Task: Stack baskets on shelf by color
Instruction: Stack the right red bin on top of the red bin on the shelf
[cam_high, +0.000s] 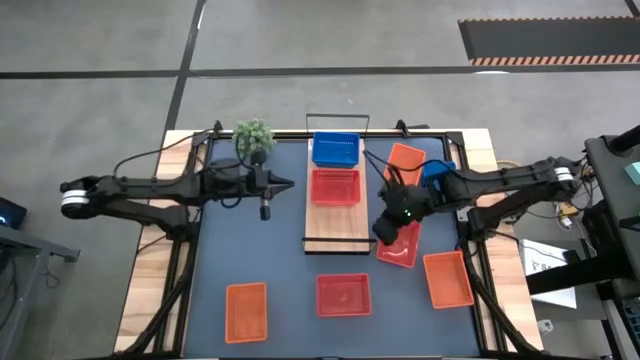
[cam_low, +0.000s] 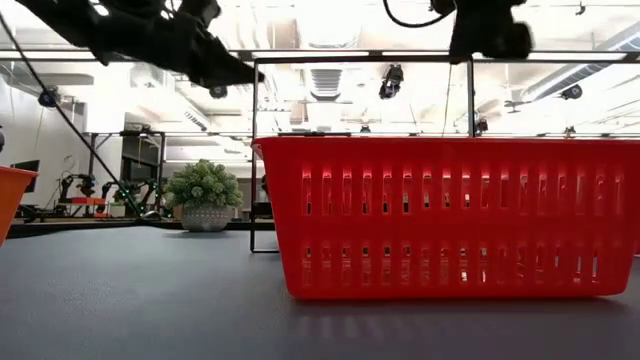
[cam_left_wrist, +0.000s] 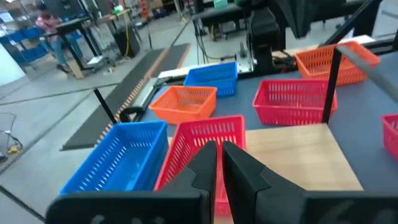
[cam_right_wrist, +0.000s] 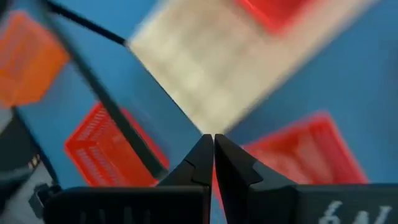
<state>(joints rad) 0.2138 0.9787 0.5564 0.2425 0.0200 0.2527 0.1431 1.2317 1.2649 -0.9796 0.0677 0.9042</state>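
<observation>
**On the shelf, two baskets down and the rest waiting**

At the far end of the shelf (cam_high: 335, 225) sit a blue basket (cam_high: 335, 149) and, just in front of it, a red basket (cam_high: 335, 186). The near half of the plank is bare wood, presumably kept free for further colour piles. No stack looks started yet, so the sorting seems to be at an early stage.

The right pincer (cam_high: 386, 232) hangs by the shelf's right edge, above a red basket (cam_high: 399, 246) lying on the mat beside the plank. Its fingers are pressed together and I see nothing between them. My guess is that this red one is the next to go, since it matches the one on the shelf. Behind that arm lie an orange basket (cam_high: 405, 160) and a second blue one (cam_high: 436, 172), partly hidden.

The left pincer (cam_high: 291, 183) points at the shelf from the left, fingers together and holding nothing, apparently waiting.

Along the near edge of the desk (cam_high: 146, 270) lie three more baskets: orange (cam_high: 246, 311), red (cam_high: 343, 294) and orange (cam_high: 447, 279).

A dark blue mat (cam_high: 250, 250) covers the wooden desk. A small green plant (cam_high: 254, 135) stands at the back corner. Beyond is a grey concrete floor, with bright ceiling lights and other workbenches in the room.
</observation>
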